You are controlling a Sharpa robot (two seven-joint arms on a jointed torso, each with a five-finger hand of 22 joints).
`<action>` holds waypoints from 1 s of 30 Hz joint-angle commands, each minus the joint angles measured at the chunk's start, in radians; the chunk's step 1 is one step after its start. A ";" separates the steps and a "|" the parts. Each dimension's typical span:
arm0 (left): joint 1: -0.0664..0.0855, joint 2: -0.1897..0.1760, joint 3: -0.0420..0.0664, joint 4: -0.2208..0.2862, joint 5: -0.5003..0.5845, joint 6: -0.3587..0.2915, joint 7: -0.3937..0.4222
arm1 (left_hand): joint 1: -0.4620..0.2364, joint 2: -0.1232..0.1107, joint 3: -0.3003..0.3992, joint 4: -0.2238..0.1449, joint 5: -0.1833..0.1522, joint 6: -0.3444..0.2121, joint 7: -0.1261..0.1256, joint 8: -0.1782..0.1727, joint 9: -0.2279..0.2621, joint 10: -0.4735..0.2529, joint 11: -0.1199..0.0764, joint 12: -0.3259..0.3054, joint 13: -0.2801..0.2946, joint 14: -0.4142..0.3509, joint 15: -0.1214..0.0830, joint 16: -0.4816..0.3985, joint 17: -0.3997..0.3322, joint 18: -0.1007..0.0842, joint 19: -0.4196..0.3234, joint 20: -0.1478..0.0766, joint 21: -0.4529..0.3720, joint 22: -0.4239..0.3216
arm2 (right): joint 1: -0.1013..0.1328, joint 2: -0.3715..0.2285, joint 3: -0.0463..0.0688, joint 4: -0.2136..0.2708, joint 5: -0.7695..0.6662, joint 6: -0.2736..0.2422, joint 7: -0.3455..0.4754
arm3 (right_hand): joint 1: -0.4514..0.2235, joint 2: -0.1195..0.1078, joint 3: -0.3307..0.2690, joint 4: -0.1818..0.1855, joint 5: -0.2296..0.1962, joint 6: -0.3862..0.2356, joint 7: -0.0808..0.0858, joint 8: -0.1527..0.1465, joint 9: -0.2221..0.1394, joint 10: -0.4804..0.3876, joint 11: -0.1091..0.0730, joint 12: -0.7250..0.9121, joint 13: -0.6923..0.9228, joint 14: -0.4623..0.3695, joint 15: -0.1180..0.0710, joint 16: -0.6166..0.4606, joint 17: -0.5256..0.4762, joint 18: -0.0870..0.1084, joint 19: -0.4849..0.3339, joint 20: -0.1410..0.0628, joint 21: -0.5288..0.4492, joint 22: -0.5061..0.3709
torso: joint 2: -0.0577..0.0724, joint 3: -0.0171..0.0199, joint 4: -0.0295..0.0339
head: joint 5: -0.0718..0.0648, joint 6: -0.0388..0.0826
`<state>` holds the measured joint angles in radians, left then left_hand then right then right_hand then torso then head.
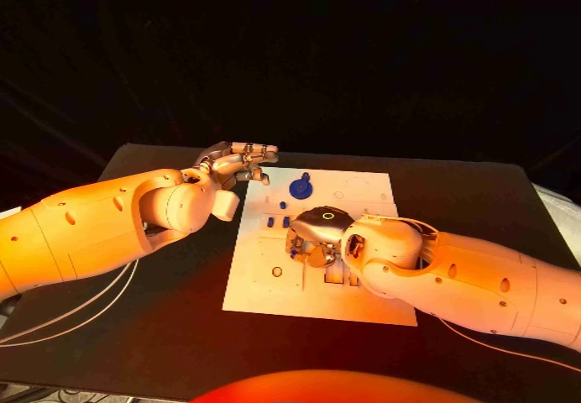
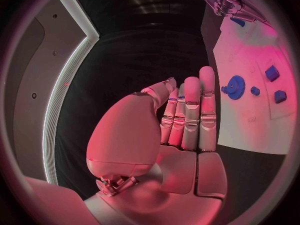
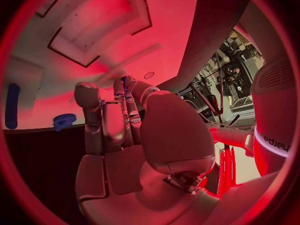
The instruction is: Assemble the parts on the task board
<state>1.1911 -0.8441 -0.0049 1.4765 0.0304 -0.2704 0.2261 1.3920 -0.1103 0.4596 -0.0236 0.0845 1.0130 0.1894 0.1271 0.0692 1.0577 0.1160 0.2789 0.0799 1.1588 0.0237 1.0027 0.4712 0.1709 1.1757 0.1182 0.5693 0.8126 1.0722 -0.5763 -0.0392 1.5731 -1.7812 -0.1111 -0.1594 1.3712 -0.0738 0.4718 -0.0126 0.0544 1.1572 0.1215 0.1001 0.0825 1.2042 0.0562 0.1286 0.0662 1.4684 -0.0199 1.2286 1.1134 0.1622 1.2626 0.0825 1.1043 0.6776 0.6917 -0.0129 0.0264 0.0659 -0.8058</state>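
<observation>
From the head view, the left hand (image 1: 243,159) hovers off the task board's (image 1: 363,294) far-left corner, released, fingers straight and holding nothing. Its wrist view shows a blue gear (image 2: 235,87) and small blue parts (image 2: 272,73) on the board. The right hand (image 1: 318,235) hovers mid-board; it grasps a small blue part at its fingertips.

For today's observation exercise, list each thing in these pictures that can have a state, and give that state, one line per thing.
left robot hand: holds nothing, fingers straight, beside the task board's far left corner.
right robot hand: over the board's middle; it holds a small blue part.
task board: flat on the table.
blue gear: lying flat on the board, untouched.
small blue parts: one held in the right hand, the others sitting on the board, untouched.
</observation>
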 commanded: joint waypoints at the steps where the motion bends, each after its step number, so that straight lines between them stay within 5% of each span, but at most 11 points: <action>1: 0.000 0.002 0.001 0.001 -0.005 0.010 0.008 | -0.001 0.003 -0.001 -0.007 0.005 -0.006 0.004 -0.002 -0.002 -0.008 0.000 0.004 -0.001 0.009 0.001 0.004 -0.002 0.011 0.004 0.001 -0.006 -0.002 | -0.002 0.006 -0.002 0.003 -0.060 0.041 -0.041 | -0.015 0.000 0.005 -0.002 0.007 -0.003 0.005 -0.003 0.001 -0.001 0.008 -0.010 -0.001 0.032 0.001 0.004 0.001 -0.013 0.006 0.001 0.005 0.002 | 0.000 -0.0007 0.0002 | 0.000 0.000; 8: 0.000 0.002 0.001 0.001 -0.005 0.010 0.008 | -0.001 0.002 -0.001 -0.008 0.005 -0.008 0.004 -0.003 -0.002 -0.009 0.001 0.004 -0.002 0.009 0.001 0.004 -0.003 0.011 0.004 0.001 -0.006 -0.002 | -0.002 0.007 -0.005 0.006 -0.071 0.019 -0.064 | -0.037 -0.045 -0.006 -0.015 0.017 -0.047 0.026 -0.030 -0.009 -0.062 0.030 -0.049 -0.004 0.028 0.017 0.002 -0.004 -0.010 -0.009 0.011 -0.006 -0.020 | 0.000 -0.0002 0.0005 | 0.000 0.000; 14: 0.000 0.001 0.001 0.001 -0.005 0.012 0.006 | -0.001 0.002 -0.001 -0.008 0.005 -0.010 0.005 -0.003 -0.002 -0.011 0.001 0.005 -0.002 0.009 0.001 0.004 -0.004 0.011 0.005 0.002 -0.007 -0.002 | -0.005 -0.002 -0.006 0.012 -0.082 -0.040 -0.081 | -0.042 -0.078 -0.049 -0.040 0.016 -0.160 0.033 -0.038 -0.018 -0.196 0.051 -0.056 0.000 -0.001 0.033 -0.037 -0.054 0.011 -0.070 0.026 -0.079 -0.143 | 0.000 0.0001 0.0003 | 0.000 0.002; 20: 0.000 0.000 0.001 0.000 -0.005 0.012 0.005 | -0.005 0.003 -0.001 -0.006 0.005 -0.013 0.006 -0.003 -0.002 -0.014 0.003 0.006 -0.003 0.008 0.002 0.004 -0.005 0.011 0.005 0.003 -0.008 -0.003 | -0.014 -0.043 -0.003 0.054 -0.071 -0.098 -0.076 | -0.039 -0.073 -0.070 -0.046 0.019 -0.176 0.026 -0.033 -0.015 -0.217 0.052 -0.033 0.005 -0.017 0.035 -0.075 -0.106 0.016 -0.085 0.028 -0.102 -0.176 | 0.000 0.0017 0.0009 | 0.002 0.005; 24: 0.000 -0.005 0.001 0.000 -0.005 0.011 0.005 | -0.007 0.003 -0.002 -0.005 0.005 -0.013 0.007 -0.003 -0.002 -0.014 0.003 0.007 -0.003 0.008 0.003 0.004 -0.006 0.011 0.005 0.003 -0.008 -0.004 | -0.013 -0.098 0.011 0.106 -0.055 -0.144 -0.069 | -0.041 -0.069 -0.085 -0.047 0.029 -0.163 0.025 -0.025 -0.011 -0.217 0.049 -0.009 0.009 -0.017 0.033 -0.078 -0.113 0.017 -0.084 0.027 -0.105 -0.179 | 0.000 0.0005 -0.0021 | 0.000 0.004; 28: 0.000 -0.007 0.001 -0.001 -0.005 0.010 0.005 | -0.007 0.003 -0.002 -0.005 0.005 -0.013 0.007 -0.003 -0.002 -0.014 0.003 0.007 -0.003 0.008 0.003 0.004 -0.006 0.011 0.005 0.003 -0.008 -0.004 | 0.007 -0.165 0.024 0.151 0.001 -0.165 -0.073 | -0.043 -0.061 -0.097 -0.045 0.038 -0.147 0.021 -0.020 -0.009 -0.201 0.042 0.022 0.012 -0.010 0.027 -0.073 -0.109 0.014 -0.070 0.025 -0.096 -0.163 | -0.001 0.0008 -0.0006 | -0.008 0.009; 30: 0.000 -0.008 0.001 0.000 -0.005 0.010 0.005 | -0.007 0.003 -0.002 -0.005 0.005 -0.013 0.007 -0.003 -0.002 -0.014 0.003 0.007 -0.003 0.008 0.003 0.004 -0.006 0.011 0.005 0.003 -0.008 -0.004 | 0.037 -0.212 0.029 0.160 0.066 -0.159 -0.078 | -0.040 -0.053 -0.095 -0.046 0.046 -0.145 0.021 -0.022 -0.010 -0.189 0.037 0.036 0.011 0.001 0.023 -0.058 -0.093 0.009 -0.053 0.023 -0.079 -0.135 | -0.001 0.0003 -0.0015 | -0.015 0.013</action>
<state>1.1910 -0.8521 -0.0049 1.4750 0.0295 -0.2710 0.2259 1.3920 -0.1103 0.4567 -0.0265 0.0845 1.0056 0.1964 0.1271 0.0683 1.0502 0.1162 0.2789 0.0781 1.1642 0.0250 1.0027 0.4660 0.1709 1.1757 0.1182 0.5654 0.8099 1.0964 -0.7716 -0.0132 1.7298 -1.8008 -0.2312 -0.2224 1.3285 -0.1433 0.3793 -0.0579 0.0968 1.0049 0.1420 0.0731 0.0728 1.0075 0.0936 0.1601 0.0775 1.4644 0.0073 1.1649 1.0144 0.1622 1.2017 0.1052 1.0184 0.5340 0.6915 -0.0120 0.0257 0.0577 -0.7967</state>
